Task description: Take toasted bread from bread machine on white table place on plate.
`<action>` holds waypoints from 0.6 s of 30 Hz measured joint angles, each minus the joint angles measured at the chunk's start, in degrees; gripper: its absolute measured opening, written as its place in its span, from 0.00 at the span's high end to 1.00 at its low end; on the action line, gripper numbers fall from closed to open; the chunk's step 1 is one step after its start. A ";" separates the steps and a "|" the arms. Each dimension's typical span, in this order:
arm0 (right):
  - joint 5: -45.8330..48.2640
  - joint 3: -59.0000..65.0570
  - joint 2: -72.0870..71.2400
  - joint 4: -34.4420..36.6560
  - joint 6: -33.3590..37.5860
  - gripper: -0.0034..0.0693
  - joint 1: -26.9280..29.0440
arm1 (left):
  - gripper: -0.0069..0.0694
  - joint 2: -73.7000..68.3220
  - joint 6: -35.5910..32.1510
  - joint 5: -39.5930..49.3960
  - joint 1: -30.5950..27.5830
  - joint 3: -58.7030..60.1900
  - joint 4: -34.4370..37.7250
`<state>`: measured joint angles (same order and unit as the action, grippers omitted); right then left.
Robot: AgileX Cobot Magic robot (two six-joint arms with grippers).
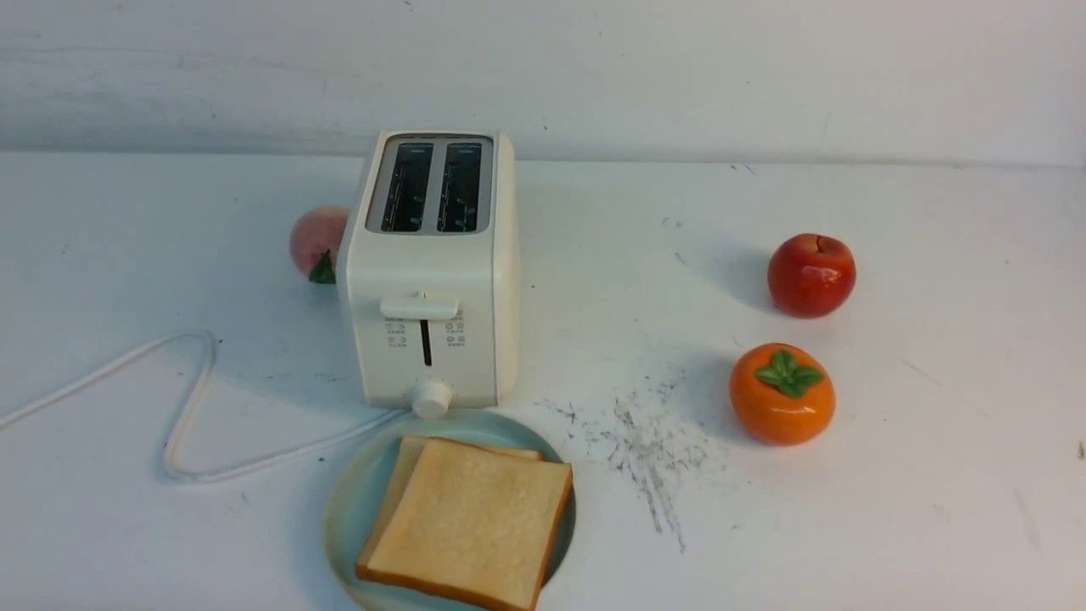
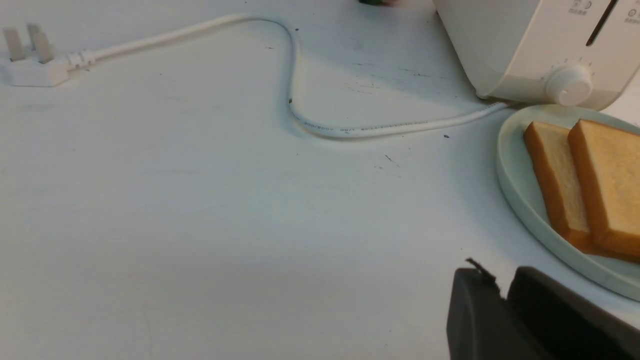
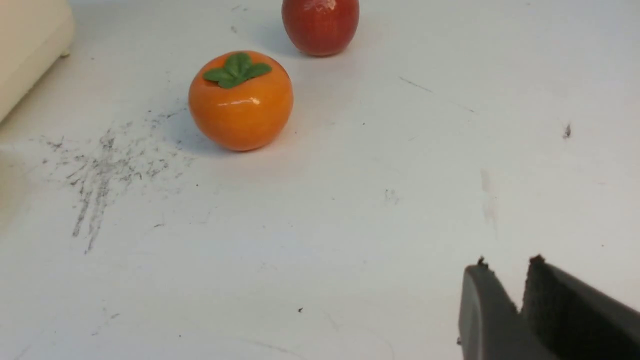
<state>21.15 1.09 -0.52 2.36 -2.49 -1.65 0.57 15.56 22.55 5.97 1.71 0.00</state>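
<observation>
Two slices of toasted bread (image 1: 471,518) lie flat on the plate (image 1: 352,501), stacked askew; the upper slice covers most of the lower, whose pale edge shows toward the table's left side. Both slots of the bread machine (image 1: 433,280) are empty and dark. The plate sits at the near edge of the white table (image 1: 891,509), its far rim just under the bread machine's knob (image 1: 431,399). The slide lever (image 1: 419,306) is at the top of its slot.

The bread machine stands mid-table, well back from the near edge. Its white cord (image 1: 191,399) loops across the left half of the table to a plug (image 2: 32,62).

Peach (image 1: 318,242) just beside the bread machine's left flank, partly hidden by it. Red apple (image 1: 811,275) and orange persimmon (image 1: 782,394) on the right half, near each other, apart. Dark scratch marks (image 1: 649,450) between the plate and the persimmon.

Left gripper (image 2: 500,292) hangs over bare table just beside the plate, jaws almost together, only a narrow gap, pinching nothing. Right gripper (image 3: 507,285) is over bare table on the right side, jaws parted by a narrow slit, holding nothing.
</observation>
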 joint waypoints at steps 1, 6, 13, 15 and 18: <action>0.00 -0.01 0.00 0.00 0.00 0.77 0.07 | 0.79 0.00 0.00 0.00 0.00 0.00 0.00; 0.00 -0.01 0.00 0.00 0.00 0.77 0.11 | 0.78 0.00 0.00 0.00 0.00 0.02 0.00; 0.00 -0.01 0.00 0.00 0.00 0.75 0.11 | 0.78 0.00 0.00 0.00 0.00 0.02 0.00; 0.00 -0.01 0.00 0.00 0.00 0.75 0.11 | 0.77 0.00 0.00 0.00 0.00 0.02 0.00; 0.00 -0.06 0.00 0.00 0.00 0.75 0.11 | 0.77 0.00 0.00 0.00 0.00 0.02 0.00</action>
<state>21.15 1.03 -0.52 2.36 -2.49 -1.53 0.57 15.56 22.55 5.97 1.73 0.00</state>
